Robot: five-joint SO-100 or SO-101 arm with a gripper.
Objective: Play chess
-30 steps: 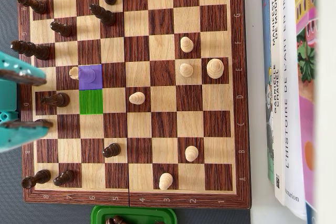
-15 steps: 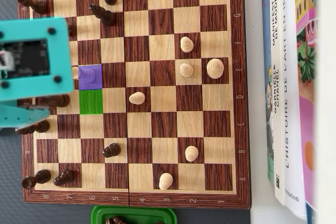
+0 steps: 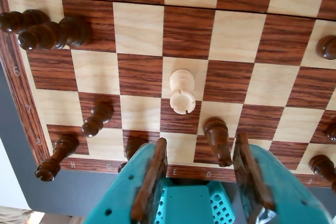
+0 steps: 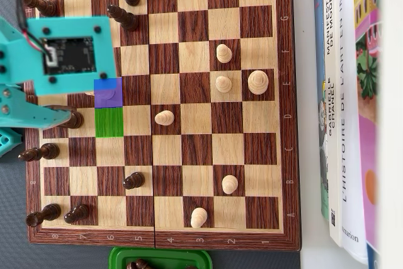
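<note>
In the wrist view my gripper (image 3: pixel 201 141) is open, its two brown-lined fingers (image 3: pixel 152 177) hanging over the board's near edge by the letters E and D. A dark piece (image 3: pixel 217 140) stands just ahead of the gap, close to the right finger and not gripped. Beyond it a white rook (image 3: pixel 181 91) stands on a light square. In the overhead view my teal arm (image 4: pixel 66 55) covers the chessboard's (image 4: pixel 286 92) upper left. Right of it are a purple-tinted square (image 4: pixel 108 94) and a green-tinted square (image 4: pixel 109 122). The dark piece (image 4: pixel 74 120) pokes out beside the green square.
White pieces stand mid-board (image 4: pixel 164 117) and to the right (image 4: pixel 257 82). Dark pieces line the left side (image 4: pixel 39 152) and top (image 4: pixel 121 16). A green tray (image 4: pixel 159 257) with captured pieces sits below the board. Books (image 4: pixel 352 111) lie along the right.
My arm has swung in from the left edge to above the board's upper left, and now hides the white rook and nearby dark pieces in the overhead view.
</note>
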